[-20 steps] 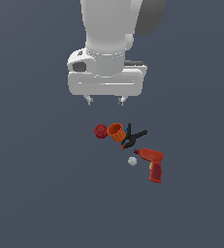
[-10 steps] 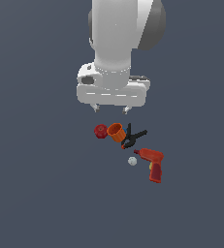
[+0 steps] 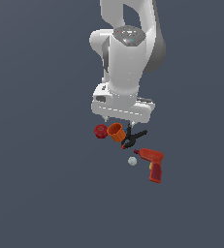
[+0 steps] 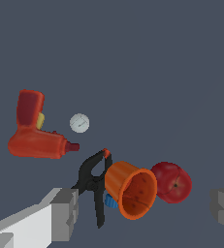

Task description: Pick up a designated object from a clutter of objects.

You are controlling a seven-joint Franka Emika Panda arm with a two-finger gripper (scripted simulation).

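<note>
black spring clamp (image 4: 95, 185) with an orange tip lies on the dark counter (image 3: 45, 184), touching the tipped orange cup (image 4: 131, 189); a small blue piece (image 4: 110, 201) shows between them. red round piece (image 4: 172, 182) rests just beside the cup, on the side away from the clamp. red power drill (image 4: 33, 133) and white ball (image 4: 79, 123) sit near the clamp's tip. end effector (image 4: 145, 209) hangs above the clamp and cup, fingers (image 4: 65, 214) spread wide, empty.

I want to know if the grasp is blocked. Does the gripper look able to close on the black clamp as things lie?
Probably, but tightly: the open gripper is centred nearer the orange cup than the black clamp, and the cup lies against the clamp between the fingers.
</note>
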